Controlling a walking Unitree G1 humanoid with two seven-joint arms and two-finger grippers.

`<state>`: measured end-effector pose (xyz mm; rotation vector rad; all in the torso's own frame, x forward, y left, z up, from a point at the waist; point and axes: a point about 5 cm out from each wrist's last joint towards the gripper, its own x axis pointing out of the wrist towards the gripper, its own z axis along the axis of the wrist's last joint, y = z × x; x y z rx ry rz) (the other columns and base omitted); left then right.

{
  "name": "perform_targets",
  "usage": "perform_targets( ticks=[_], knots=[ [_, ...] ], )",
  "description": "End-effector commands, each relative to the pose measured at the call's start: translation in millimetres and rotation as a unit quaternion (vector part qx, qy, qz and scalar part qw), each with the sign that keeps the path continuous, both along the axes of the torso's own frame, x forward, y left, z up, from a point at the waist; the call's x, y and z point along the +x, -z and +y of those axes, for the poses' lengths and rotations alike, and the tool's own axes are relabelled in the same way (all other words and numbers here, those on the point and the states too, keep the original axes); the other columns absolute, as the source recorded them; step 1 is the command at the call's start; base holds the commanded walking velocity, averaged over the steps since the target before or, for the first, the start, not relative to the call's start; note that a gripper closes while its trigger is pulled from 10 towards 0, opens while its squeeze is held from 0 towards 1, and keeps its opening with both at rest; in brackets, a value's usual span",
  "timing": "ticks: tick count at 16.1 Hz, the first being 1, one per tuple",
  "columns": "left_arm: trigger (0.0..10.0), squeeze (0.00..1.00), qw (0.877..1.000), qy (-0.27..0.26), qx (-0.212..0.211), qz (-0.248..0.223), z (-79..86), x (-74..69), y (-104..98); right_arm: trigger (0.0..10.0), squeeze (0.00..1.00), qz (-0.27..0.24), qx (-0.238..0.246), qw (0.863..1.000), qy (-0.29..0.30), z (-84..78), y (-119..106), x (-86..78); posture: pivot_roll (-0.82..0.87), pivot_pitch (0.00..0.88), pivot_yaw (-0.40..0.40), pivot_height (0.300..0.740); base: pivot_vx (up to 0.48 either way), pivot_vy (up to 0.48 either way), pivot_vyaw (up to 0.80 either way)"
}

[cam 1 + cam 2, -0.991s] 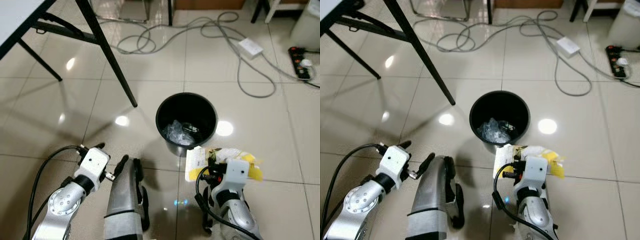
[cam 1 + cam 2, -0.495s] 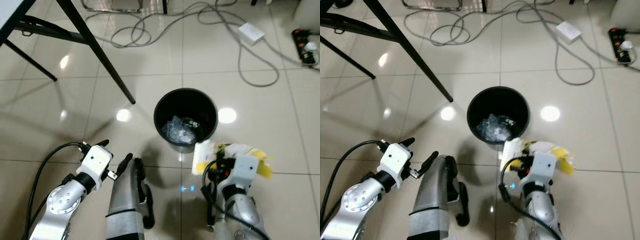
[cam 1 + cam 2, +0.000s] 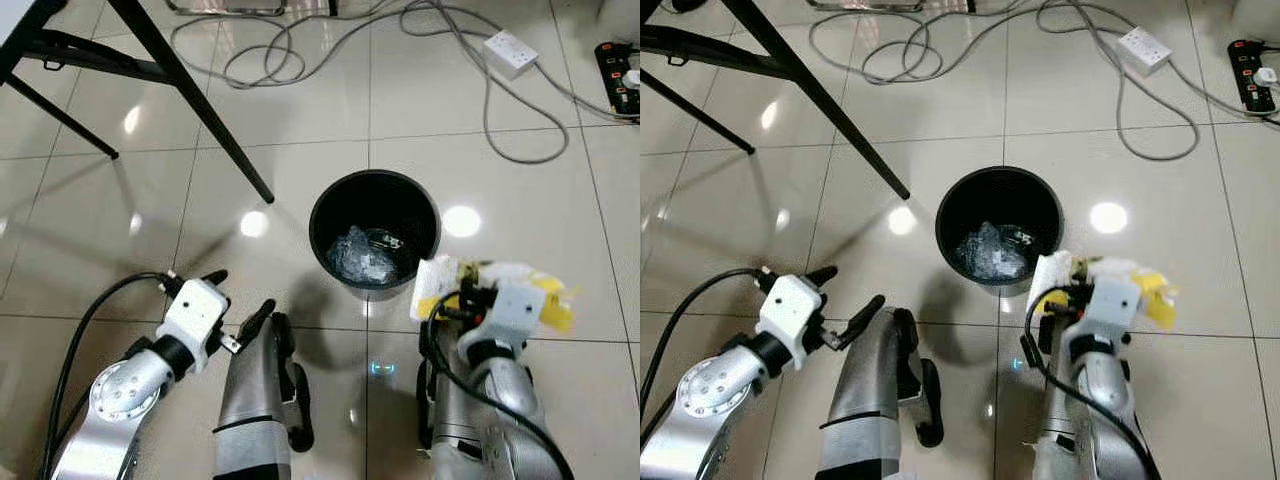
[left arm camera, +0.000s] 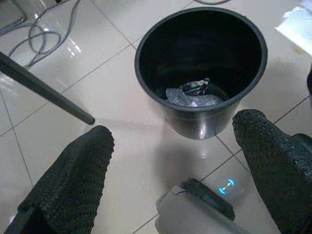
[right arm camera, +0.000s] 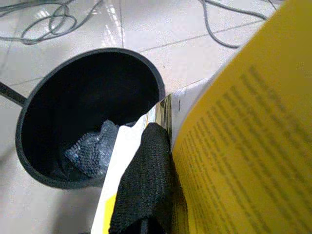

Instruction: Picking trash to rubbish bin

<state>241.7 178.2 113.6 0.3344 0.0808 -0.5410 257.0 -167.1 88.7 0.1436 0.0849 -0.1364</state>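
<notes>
Right tool (image 3: 452, 293): fingers pinched on a yellow-and-white wrapper (image 3: 490, 285), held just beside the bin's near rim, above the floor. Wrapper carries small dark print, too blurred to read.
Left tool (image 4: 170, 161): fingers (image 4: 73, 175) spread wide, holding nothing, low and near the bin's other side.
Bin (image 3: 322, 228): black, round, upright on the tiled floor (image 3: 120, 230); holds crumpled clear plastic (image 3: 362, 258).
Beyond the bin: grey cables (image 3: 300, 50), power strip (image 3: 510, 52), black leg (image 3: 195, 100).
</notes>
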Motion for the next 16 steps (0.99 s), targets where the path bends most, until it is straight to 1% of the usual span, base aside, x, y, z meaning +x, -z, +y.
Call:
perform_targets(
  ticks=[1, 2, 4, 5, 6, 8, 10, 11, 12, 14, 15, 16],
  knots=[
    [10.0, 0.00, 1.000, 0.006, 0.000, 0.019, 0.0, -5.4, 3.9, 0.0, 0.00, 0.014, 0.004, 1.000, -0.005, -1.0, 8.8, -0.9, 0.10, 0.451, 0.220, 0.560, 0.000, 0.000, 0.00],
    [10.0, 0.00, 1.000, 0.007, 0.000, 0.018, -1.4, -4.4, 2.0, 0.0, 0.00, 0.006, -0.002, 1.000, -0.012, -2.0, 4.9, 6.6, 0.10, 0.456, 0.222, 0.560, 0.000, 0.000, 0.00],
    [10.0, 0.00, 1.000, 0.005, 0.001, 0.020, 0.2, -5.2, 0.4, 0.0, 0.00, -0.005, -0.009, 1.000, -0.017, -2.5, -1.6, 14.9, 0.11, 0.463, 0.225, 0.560, 0.000, 0.000, 0.00],
    [10.0, 0.00, 1.000, 0.004, 0.003, 0.023, 1.7, -8.2, -0.3, 0.0, 0.00, -0.017, -0.013, 1.000, -0.023, -5.1, -8.0, 27.3, 0.12, 0.469, 0.228, 0.560, 0.000, 0.000, 0.00],
    [10.0, 0.00, 1.000, 0.003, 0.004, 0.025, 2.8, -10.3, -0.8, 0.0, 0.00, -0.024, -0.015, 0.999, -0.027, -6.4, -12.4, 36.0, 0.13, 0.473, 0.230, 0.560, 0.000, 0.000, 0.00],
    [10.0, 0.00, 1.000, 0.002, 0.005, 0.027, 3.7, -11.8, -2.6, 0.0, 0.00, -0.028, -0.014, 0.999, -0.033, -6.2, -15.0, 42.9, 0.14, 0.478, 0.230, 0.560, 0.000, 0.000, 0.00],
    [10.0, 0.00, 1.000, -0.002, 0.008, 0.026, 5.6, -13.6, -6.3, 0.0, 0.00, -0.029, -0.011, 0.998, -0.049, -4.1, -18.2, 56.9, 0.16, 0.488, 0.229, 0.560, 0.000, 0.000, 0.00],
    [10.0, 0.00, 1.000, -0.005, 0.010, 0.025, 7.3, -14.8, -8.5, 0.0, 0.00, -0.029, -0.015, 0.997, -0.069, -0.1, -20.9, 67.4, 0.17, 0.491, 0.229, 0.560, 0.000, 0.000, 0.00],
    [10.0, 0.00, 1.000, -0.008, 0.012, 0.025, 8.8, -15.9, -9.3, 0.0, 0.00, -0.027, -0.009, 0.996, -0.081, 3.6, -22.7, 73.8, 0.19, 0.497, 0.228, 0.560, 0.000, 0.000, 0.00],
    [10.0, 0.00, 0.999, -0.014, 0.015, 0.028, 11.8, -20.4, -10.6, 0.0, 0.00, -0.029, 0.001, 0.993, -0.112, 18.3, -29.6, 90.5, 0.20, 0.504, 0.221, 0.560, 0.000, 0.000, 0.00],
    [10.0, 0.00, 0.999, -0.014, 0.015, 0.028, 11.8, -20.4, -10.6, 0.0, 0.00, -0.029, 0.001, 0.993, -0.112, 18.3, -29.6, 90.5, 0.20, 0.504, 0.221, 0.560, 0.000, 0.000, 0.00],
    [10.0, 0.00, 0.999, -0.017, 0.016, 0.029, 12.3, -21.5, -10.6, 0.0, 0.00, -0.031, 0.002, 0.992, -0.120, 23.2, -31.3, 93.8, 0.20, 0.504, 0.221, 0.560, 0.000, 0.000, 0.00]
  ],
)
